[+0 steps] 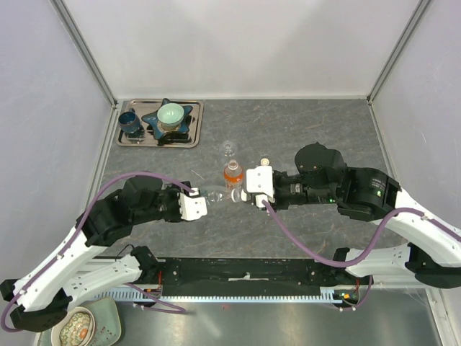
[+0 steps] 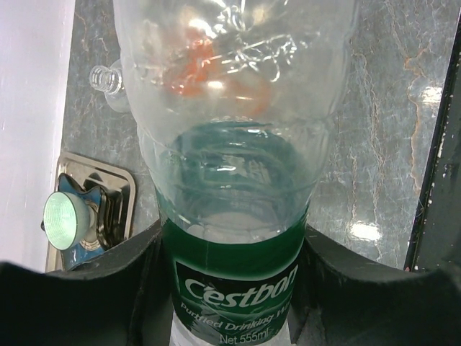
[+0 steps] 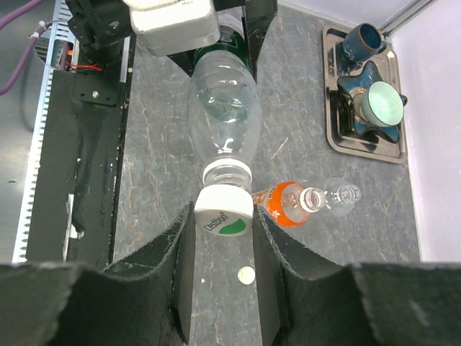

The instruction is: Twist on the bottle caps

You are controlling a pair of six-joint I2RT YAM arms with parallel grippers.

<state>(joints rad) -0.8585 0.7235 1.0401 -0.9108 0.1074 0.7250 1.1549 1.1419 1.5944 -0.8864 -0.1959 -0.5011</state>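
From above, the point where the two arms meet is crowded, and the bottle's mouth cannot be made out there. In the left wrist view the green-label bottle (image 2: 238,180) fills the frame, its base cut off at the bottom edge and its neck out of frame beyond the top edge. The orange bottle (image 3: 284,204) shows there only as a blur through the clear plastic.

The left pincer (image 2: 232,241) is clamped on the green-label bottle at its label, holding it tilted, neck end up, above the desk (image 1: 302,130). The right pincer (image 3: 224,227) is closed on a cap (image 3: 223,215), which sits on the end of that bottle's neck, squarely between the fingers (image 3: 186,259).

A loose cap (image 3: 247,274) lies on the desk below the gap between the right fingers. Just past the right fingertips stand the orange bottle and the small clear bottle (image 3: 338,196), both uncapped.

The gripped cap is white with a green mark; the bottle is clear with a green tint.
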